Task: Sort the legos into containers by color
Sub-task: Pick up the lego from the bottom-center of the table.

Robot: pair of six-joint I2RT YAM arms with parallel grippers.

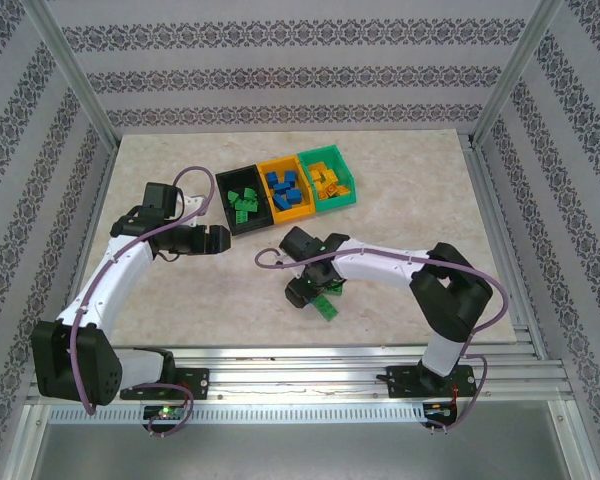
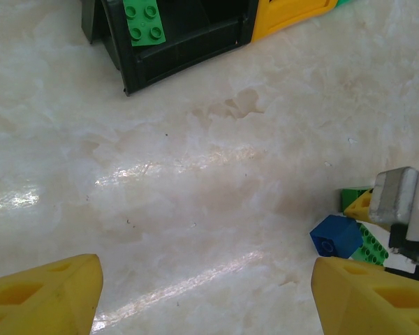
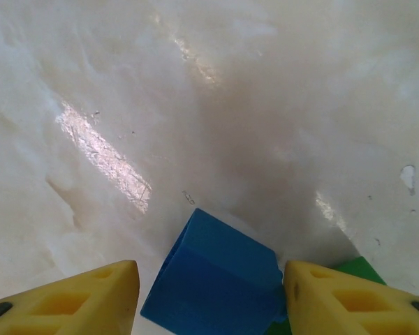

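The right pincer (image 3: pixel 209 272) stands partly open, low over the counter (image 3: pixel 195 105), straddling a blue brick (image 3: pixel 216 283). One yellow finger (image 3: pixel 335 300) touches the brick and the other shows a thin gap, so I judge the brick is resting on the counter, not gripped.

The main risk is the green brick (image 3: pixel 363 269) lying right against the blue one, just beside the touching finger. If the jaws close, that finger may catch both bricks, or wedge on the green edge and twist the blue one out. The blue brick also sits at an angle between the jaws, so an uneven squeeze could send it skidding across the smooth counter.

A wrong drop is the next hazard. The bin colours do not match their contents: blue legos (image 1: pixel 283 185) lie in the orange-yellow bin (image 1: pixel 302 207), green ones in the black bin (image 1: pixel 260 225) and orange ones in the green bin (image 1: pixel 342 200). A blue brick matches none of the 3 bins by colour.

The left pincer (image 2: pixel 206 272) hangs wide and empty, near the black bin's front corner and to the left of the route to the bins. The right arm's purple cable (image 1: pixel 270 262) loops toward it and could snag on a lift.
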